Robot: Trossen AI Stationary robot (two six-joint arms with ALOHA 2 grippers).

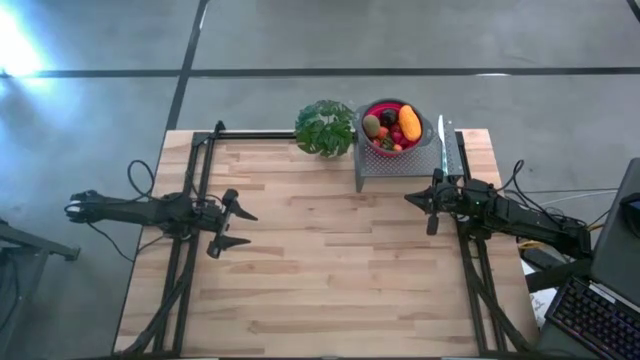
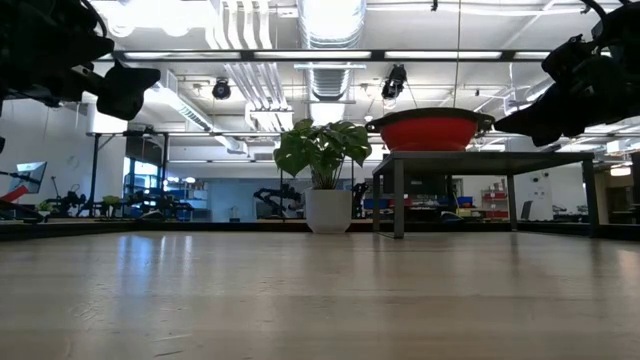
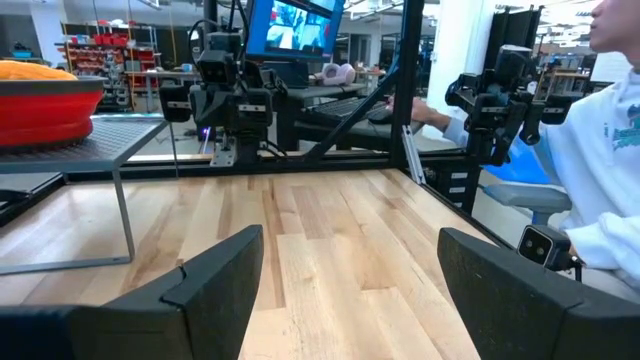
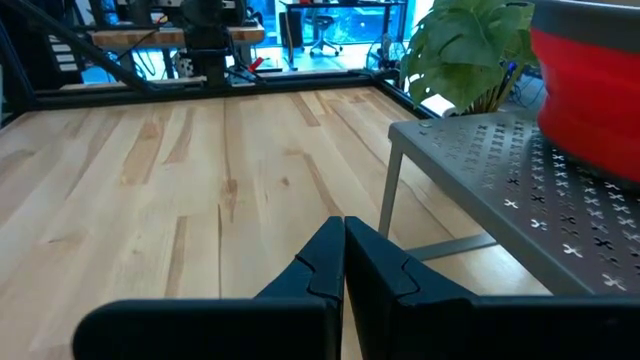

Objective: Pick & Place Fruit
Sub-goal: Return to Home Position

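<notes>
The toy fruits (image 1: 392,127) lie piled in a red bowl (image 1: 411,143) that stands on a grey perforated metal stand (image 1: 390,163) at the table's far right; the bowl also shows in the low view (image 2: 430,131). An elongated orange piece (image 1: 408,121) lies on top of the pile. My left gripper (image 1: 238,228) hovers open over the table's left side, far from the bowl. My right gripper (image 1: 418,210) hovers shut just in front of the stand, its fingertips (image 4: 343,262) closed together and holding nothing.
A leafy green plant (image 1: 325,127) in a white pot stands left of the bowl at the far edge. A thin pale knife-like stick (image 1: 442,140) lies on the stand beside the bowl. A person in white (image 3: 600,150) sits beyond the table's right side.
</notes>
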